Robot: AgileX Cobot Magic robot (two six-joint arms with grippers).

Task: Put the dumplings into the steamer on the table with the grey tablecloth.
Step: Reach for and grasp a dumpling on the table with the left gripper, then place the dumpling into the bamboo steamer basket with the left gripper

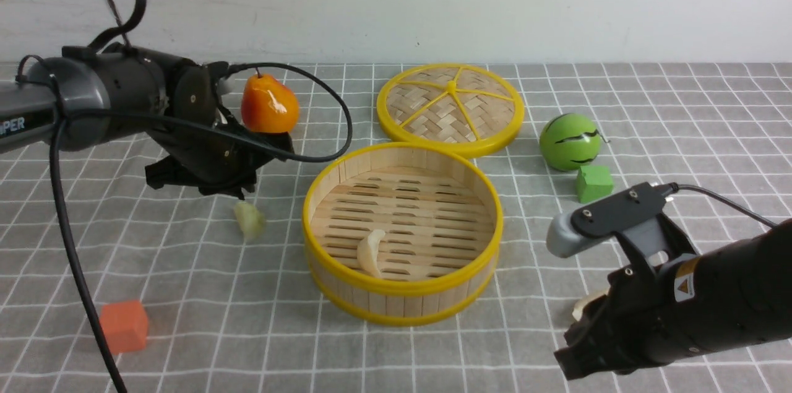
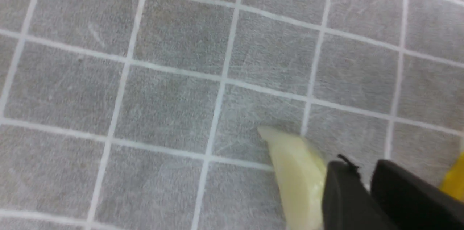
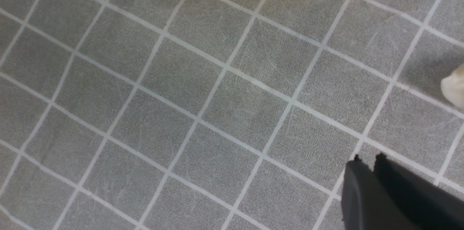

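The steamer (image 1: 470,195), a round bamboo basket with yellow rims, stands mid-table on the grey tablecloth (image 1: 185,294). One whitish dumpling (image 1: 371,252) lies on its slatted floor. A pale green dumpling (image 1: 249,220) rests on the cloth left of the steamer, just under my left gripper (image 1: 238,192). In the left wrist view that dumpling (image 2: 297,179) lies against the outer side of one finger, outside the left gripper (image 2: 362,172), whose jaws are nearly together with nothing between them. My right gripper (image 1: 569,359) hovers low at the front right, shut and empty (image 3: 366,159). Another whitish dumpling (image 1: 585,305) (image 3: 453,87) peeks out beside it.
The woven steamer lid (image 1: 450,108) lies flat behind the steamer. An orange pear (image 1: 269,105) sits behind my left arm. A green striped ball (image 1: 569,140) and a green cube (image 1: 594,182) are at the right, an orange cube (image 1: 124,326) at the front left.
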